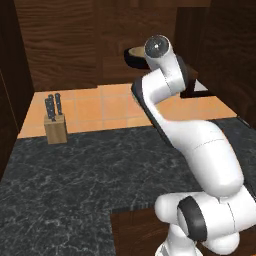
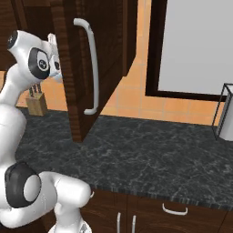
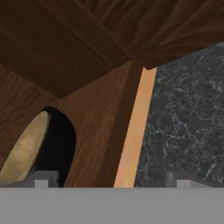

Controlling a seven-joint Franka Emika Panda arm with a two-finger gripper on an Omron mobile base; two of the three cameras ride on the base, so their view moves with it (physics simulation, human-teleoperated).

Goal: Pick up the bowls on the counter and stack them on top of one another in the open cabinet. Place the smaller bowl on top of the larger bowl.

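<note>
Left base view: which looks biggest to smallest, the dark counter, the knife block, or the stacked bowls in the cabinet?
1. counter, by far the largest.
2. knife block.
3. stacked bowls, partly hidden by the arm and farther away, so its rank against the block is unsure.

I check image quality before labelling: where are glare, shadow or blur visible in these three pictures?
Left base view: a bright highlight on the arm's round dark joint cap; the small tan wooden bowl in the wide glossy black bowl sits in dim cabinet shade. Right base view: even light, no glare on the marbled counter. Hand view: the gripper fingertips look soft and blocky.
</note>
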